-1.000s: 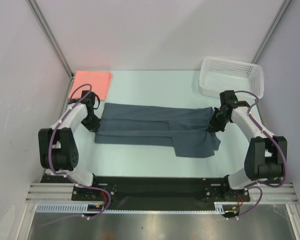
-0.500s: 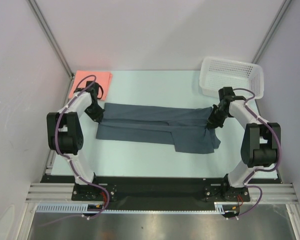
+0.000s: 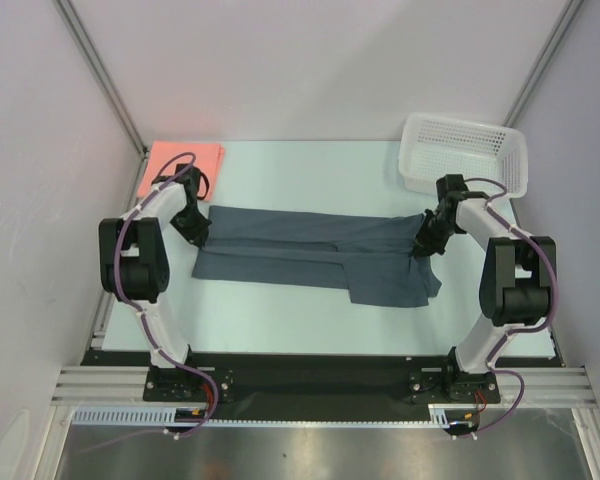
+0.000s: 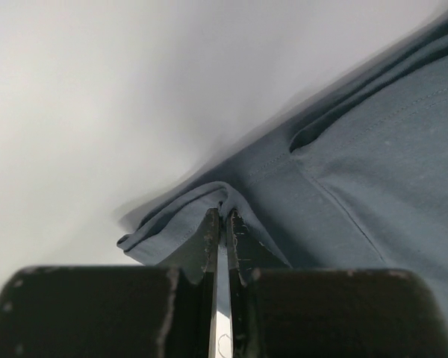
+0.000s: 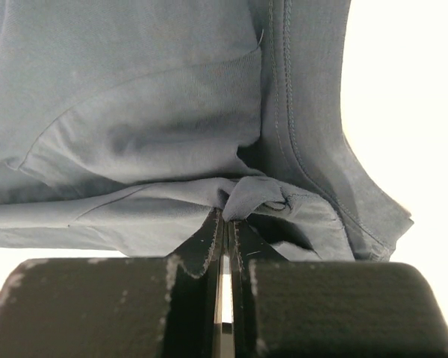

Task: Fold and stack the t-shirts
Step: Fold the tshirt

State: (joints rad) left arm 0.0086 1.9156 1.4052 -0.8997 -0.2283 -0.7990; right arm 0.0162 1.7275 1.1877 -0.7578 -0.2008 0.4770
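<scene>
Your left gripper [image 4: 222, 221] and right gripper [image 5: 225, 221] are both closed, each pinching one end of the slate-grey t-shirt [image 3: 310, 255] lying on the table [image 3: 310, 180]; the folded pink t-shirt [image 3: 185, 162] lies far left.

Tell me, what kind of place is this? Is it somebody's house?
Probably a robot lab workbench, not a house. A left arm and right arm are bolted to a metal rail, plain white walls box in the table, and a blue-grey shirt lies between them.
</scene>
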